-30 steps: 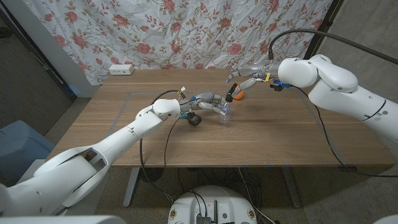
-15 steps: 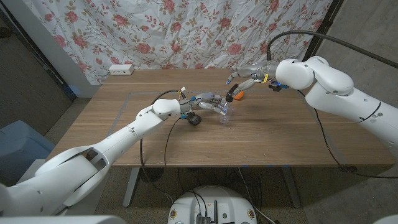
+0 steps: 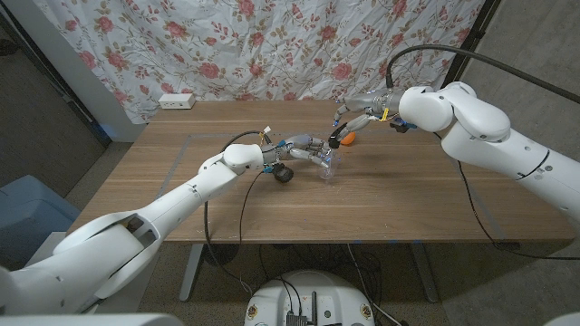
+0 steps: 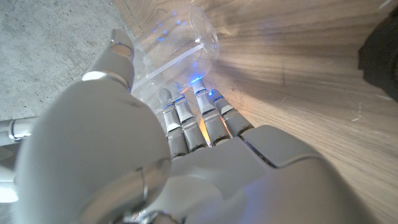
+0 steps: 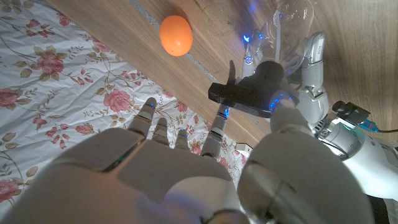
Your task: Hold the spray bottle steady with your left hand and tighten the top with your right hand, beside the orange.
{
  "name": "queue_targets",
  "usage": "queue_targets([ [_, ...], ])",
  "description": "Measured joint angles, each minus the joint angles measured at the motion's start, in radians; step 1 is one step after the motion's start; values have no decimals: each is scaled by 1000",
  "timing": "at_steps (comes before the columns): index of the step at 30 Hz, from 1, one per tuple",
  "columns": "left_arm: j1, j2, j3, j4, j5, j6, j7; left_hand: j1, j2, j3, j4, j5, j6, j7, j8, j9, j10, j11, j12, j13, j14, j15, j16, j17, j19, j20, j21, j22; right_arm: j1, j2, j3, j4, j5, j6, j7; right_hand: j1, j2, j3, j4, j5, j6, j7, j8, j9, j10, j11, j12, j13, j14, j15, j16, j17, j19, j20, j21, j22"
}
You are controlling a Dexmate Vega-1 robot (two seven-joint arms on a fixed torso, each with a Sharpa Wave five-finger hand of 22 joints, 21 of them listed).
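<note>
A clear spray bottle [image 3: 324,163] with a black spray top [image 5: 255,91] stands near the table's middle. My left hand [image 3: 306,150] grips its body, and the clear plastic [image 4: 177,42] shows just past my fingers [image 4: 199,121]. The orange [image 3: 343,139] lies right behind the bottle, on its right side, and shows again as a bright orange ball [image 5: 175,35]. My right hand [image 3: 358,118] hovers just above and right of the spray top. Its fingers [image 5: 217,121] are spread and reach toward the black top, with nothing held between them.
A small black round object [image 3: 283,174] sits beside my left wrist. A white power strip [image 3: 176,100] lies at the table's back left edge. A floral curtain [image 3: 272,45] hangs behind the table.
My right hand has shifted a little to the left, closer to the bottle's top. The left hand and the bottle have stayed in place.
</note>
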Motion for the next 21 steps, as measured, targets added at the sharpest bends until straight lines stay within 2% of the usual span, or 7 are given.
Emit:
queue_targets([
  [6,-3,-3,2,6,0,-4,-3,0,0,-6,2,2,0,0,0,-2,0,0,-2,4,0,0,0,0,0,0,0,-2,-9,7,2,-2,-25,5,0,-6,-6,-6,6,0,43,4,21,3,15,4,8,0,5,-5,4,5,9,-1,0,0],
  [12,-6,-5,4,9,1,-5,-5,0,0,-5,3,4,0,0,0,-5,0,0,-3,4,0,0,0,-5,0,0,0,-2,-16,11,4,-4,-50,8,4,-6,-6,-15,7,0,80,5,40,0,30,-8,8,-1,22,-11,8,5,16,-1,0,0],
  [21,-11,-7,6,12,4,-4,-8,0,0,-5,3,4,0,0,0,-5,0,0,-6,4,0,0,0,-5,0,0,0,-2,-26,15,9,-4,-83,10,0,-16,3,-20,12,0,139,21,71,0,70,-13,16,-3,38,-20,19,9,37,-1,0,0],
])
